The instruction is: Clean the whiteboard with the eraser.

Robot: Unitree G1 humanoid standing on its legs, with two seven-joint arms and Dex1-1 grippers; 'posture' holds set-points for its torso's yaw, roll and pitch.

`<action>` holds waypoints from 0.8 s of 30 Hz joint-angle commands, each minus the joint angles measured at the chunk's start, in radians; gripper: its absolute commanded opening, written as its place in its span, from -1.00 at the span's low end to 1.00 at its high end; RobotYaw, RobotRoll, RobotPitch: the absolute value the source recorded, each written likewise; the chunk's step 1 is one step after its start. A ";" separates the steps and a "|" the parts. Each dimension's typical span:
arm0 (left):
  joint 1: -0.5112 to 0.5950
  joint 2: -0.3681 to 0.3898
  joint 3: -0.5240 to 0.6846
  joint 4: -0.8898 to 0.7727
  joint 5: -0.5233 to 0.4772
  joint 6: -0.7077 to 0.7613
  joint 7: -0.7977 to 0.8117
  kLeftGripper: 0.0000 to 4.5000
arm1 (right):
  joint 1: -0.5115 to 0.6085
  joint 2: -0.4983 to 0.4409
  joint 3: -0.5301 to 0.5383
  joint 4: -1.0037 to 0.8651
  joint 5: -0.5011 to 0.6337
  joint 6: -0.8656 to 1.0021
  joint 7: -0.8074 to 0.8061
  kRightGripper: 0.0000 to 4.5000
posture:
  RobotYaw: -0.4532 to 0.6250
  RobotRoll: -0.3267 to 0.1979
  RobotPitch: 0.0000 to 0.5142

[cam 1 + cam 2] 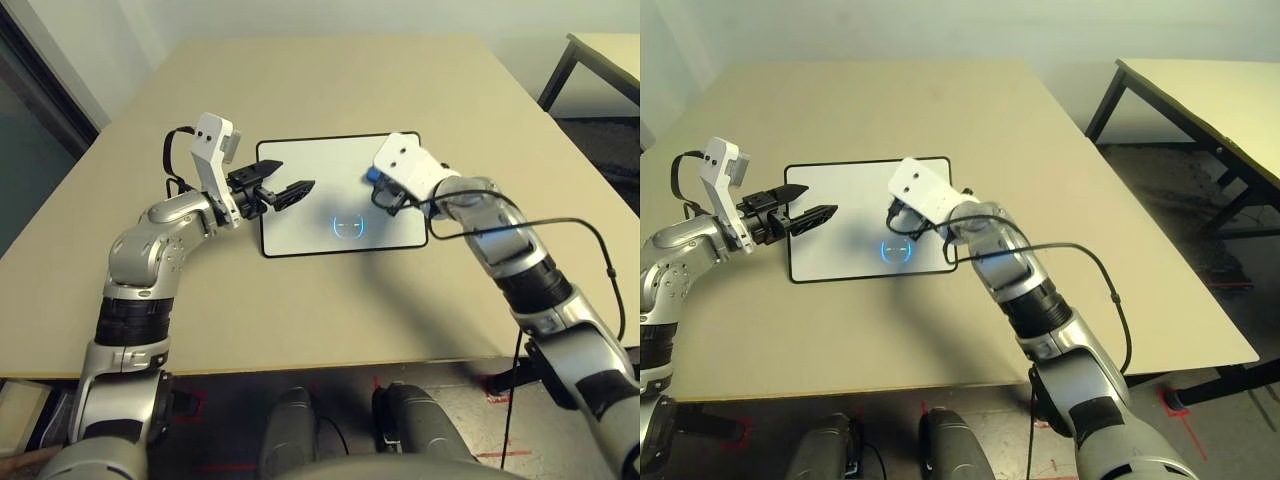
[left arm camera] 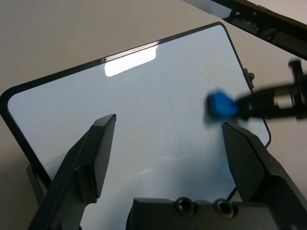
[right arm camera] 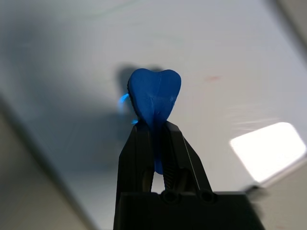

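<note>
The whiteboard [image 1: 320, 160] lies flat in the middle of the tan table, black-framed and glossy. My right gripper [image 3: 154, 130] is shut on the blue eraser [image 3: 154, 93], which sticks out past the fingertips just above the board's right part [image 1: 372, 177]. A shadow of the eraser falls on the board below it; whether they touch I cannot tell. My left gripper [image 1: 296, 174] hovers open over the board's left part with nothing between its fingers [image 2: 91, 158]. A tiny red speck [image 3: 212, 78] and faint thin lines show on the white surface. A bluish ring of light [image 1: 347, 226] reflects near the board's front edge.
The tan table [image 1: 330, 80] stretches bare around the board on all sides. A second table with black legs [image 1: 1200, 90] stands off to the right across a gap of floor. A black cable [image 1: 590, 235] loops off my right forearm.
</note>
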State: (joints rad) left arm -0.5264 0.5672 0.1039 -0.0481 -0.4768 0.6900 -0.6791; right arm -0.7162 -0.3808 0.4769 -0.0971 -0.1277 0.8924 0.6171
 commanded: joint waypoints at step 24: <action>0.009 -0.011 -0.001 -0.018 -0.003 0.012 0.004 1.00 | -0.104 -0.002 -0.050 0.232 -0.053 -0.083 -0.062 -0.92 | -0.19 0.25 -0.63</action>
State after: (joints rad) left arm -0.5270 0.5567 0.1029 -0.0501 -0.4767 0.6919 -0.6774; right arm -0.8554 -0.3847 0.4072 0.1288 -0.1657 0.7792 0.5459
